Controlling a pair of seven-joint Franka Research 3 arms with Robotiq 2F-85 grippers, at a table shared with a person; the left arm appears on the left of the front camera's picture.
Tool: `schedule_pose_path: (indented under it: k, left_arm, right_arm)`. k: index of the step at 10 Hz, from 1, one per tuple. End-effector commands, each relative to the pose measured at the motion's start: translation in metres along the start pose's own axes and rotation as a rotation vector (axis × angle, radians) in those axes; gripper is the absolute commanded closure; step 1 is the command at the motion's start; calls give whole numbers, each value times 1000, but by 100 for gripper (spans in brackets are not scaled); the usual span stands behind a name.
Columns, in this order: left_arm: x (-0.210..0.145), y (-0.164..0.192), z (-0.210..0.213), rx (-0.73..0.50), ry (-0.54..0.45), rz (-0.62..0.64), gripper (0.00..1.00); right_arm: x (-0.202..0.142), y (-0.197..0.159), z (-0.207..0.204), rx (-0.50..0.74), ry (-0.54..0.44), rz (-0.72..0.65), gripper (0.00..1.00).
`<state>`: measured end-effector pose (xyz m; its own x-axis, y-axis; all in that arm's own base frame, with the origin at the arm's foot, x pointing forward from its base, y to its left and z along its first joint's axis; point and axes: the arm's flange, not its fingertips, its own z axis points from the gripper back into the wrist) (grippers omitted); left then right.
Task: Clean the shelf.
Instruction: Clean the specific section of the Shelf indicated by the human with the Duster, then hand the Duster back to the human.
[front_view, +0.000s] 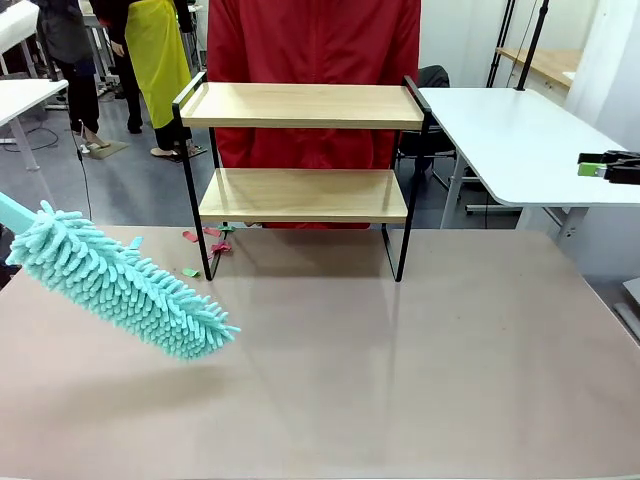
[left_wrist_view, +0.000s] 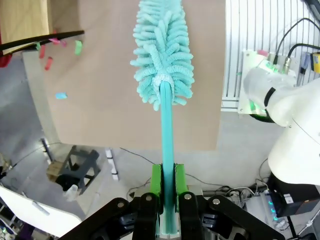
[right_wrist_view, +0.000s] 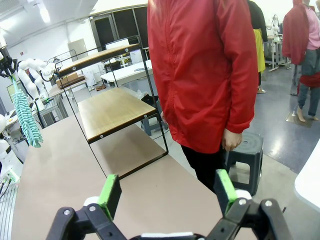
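The shelf (front_view: 300, 195) stands at the far middle of the brown table, two light wooden boards in a thin black frame, both boards bare. My left gripper (left_wrist_view: 168, 182) is shut on the flat handle of a teal fluffy duster (left_wrist_view: 162, 45). The duster (front_view: 125, 285) hangs over the table's left part, tilted down to the right, apart from the shelf. My right gripper (right_wrist_view: 167, 192) is open with nothing between its green pads. It hovers at the far right (front_view: 592, 164), off the table's side. From there the shelf (right_wrist_view: 112, 107) and the duster (right_wrist_view: 22, 117) show farther off.
Small red and green paper scraps (front_view: 205, 242) lie on the table by the shelf's left leg, and the scraps (left_wrist_view: 50, 52) also appear past the duster. A person in a red jacket (front_view: 312, 40) stands right behind the shelf. A white table (front_view: 510, 130) stands at the right.
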<state>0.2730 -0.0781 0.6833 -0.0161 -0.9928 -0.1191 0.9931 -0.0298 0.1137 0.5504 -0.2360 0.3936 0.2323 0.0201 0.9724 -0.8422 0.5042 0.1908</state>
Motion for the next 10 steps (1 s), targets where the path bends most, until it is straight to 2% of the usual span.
schedule_pose_path:
  k: [1,9,10]
  left_arm:
    - [-2,-3,1,-9,-20,1,87]
    - [0,0,0,0,0,0,87]
    - [-6,-3,4,27,-59,14,87]
  right_arm:
    - [3,1,-1,2,1,6,0]
    - [0,0,0,0,0,0,0]
    - [22,13,-9,41,-20,5,0]
